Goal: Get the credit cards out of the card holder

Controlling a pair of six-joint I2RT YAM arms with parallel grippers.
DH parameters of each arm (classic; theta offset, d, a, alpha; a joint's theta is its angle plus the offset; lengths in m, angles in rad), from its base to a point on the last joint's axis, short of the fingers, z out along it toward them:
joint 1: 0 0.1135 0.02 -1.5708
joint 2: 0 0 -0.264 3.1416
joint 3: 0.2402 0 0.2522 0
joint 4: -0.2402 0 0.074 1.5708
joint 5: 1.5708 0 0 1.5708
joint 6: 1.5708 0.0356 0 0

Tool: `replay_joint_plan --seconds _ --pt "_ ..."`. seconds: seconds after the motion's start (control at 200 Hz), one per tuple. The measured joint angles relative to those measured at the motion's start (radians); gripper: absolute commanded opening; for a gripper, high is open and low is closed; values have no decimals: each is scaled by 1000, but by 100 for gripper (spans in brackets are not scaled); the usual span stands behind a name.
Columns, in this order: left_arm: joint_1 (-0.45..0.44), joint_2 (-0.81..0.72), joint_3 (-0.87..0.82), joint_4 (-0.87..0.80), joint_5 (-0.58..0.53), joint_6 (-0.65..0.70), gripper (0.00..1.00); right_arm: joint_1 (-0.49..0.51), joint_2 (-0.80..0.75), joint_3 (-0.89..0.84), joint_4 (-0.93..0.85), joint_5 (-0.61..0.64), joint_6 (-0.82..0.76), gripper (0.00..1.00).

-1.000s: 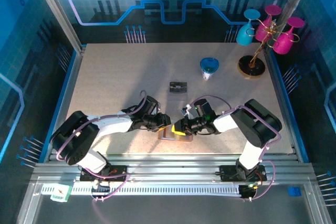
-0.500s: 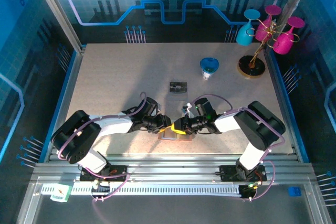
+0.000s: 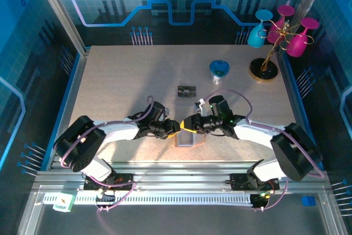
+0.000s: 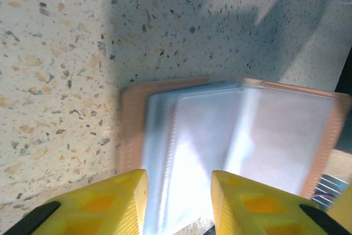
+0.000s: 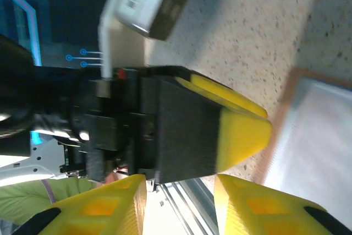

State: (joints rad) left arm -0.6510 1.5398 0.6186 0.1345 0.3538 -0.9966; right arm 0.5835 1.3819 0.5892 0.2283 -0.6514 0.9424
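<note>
Two robot arms meet over an open card holder (image 3: 192,139) lying flat on the bench (image 3: 121,81). The left pincer (image 4: 179,188) stands part open astride the holder's near edge, with pale inner leaves between its fingers — no firm clamp on them can be made out. The right pincer (image 5: 179,191) is open and empty, just beside the left one's tip, with the holder below it and to its right.

The step looks like steadying the holder to get at its pockets; no card shows inside (the leaves are blurred). Next, the right pincer probably needs to drop to a pocket mouth and pinch a card edge — the left pincer crowds that approach.

Beyond the right pincer lies what looks like a small black stand. Farther off, well apart, are a blue cup (image 3: 219,71) and a glass stand (image 3: 263,71).
</note>
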Motion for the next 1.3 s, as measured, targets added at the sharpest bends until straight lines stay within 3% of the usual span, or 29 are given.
replay_joint_plan --seconds 0.3,0.73,1.105,1.301 --pt "-3 9 0 37 27 -8 36 -31 -30 16 -101 27 -53 38" --pt "-21 49 2 58 37 -26 36 -35 72 -73 98 -5 49 34" --pt "-23 49 25 54 37 -26 36 -64 -92 64 -533 284 -201 36" --pt "-23 49 32 54 37 -26 36 -77 -42 64 -663 322 -283 39"
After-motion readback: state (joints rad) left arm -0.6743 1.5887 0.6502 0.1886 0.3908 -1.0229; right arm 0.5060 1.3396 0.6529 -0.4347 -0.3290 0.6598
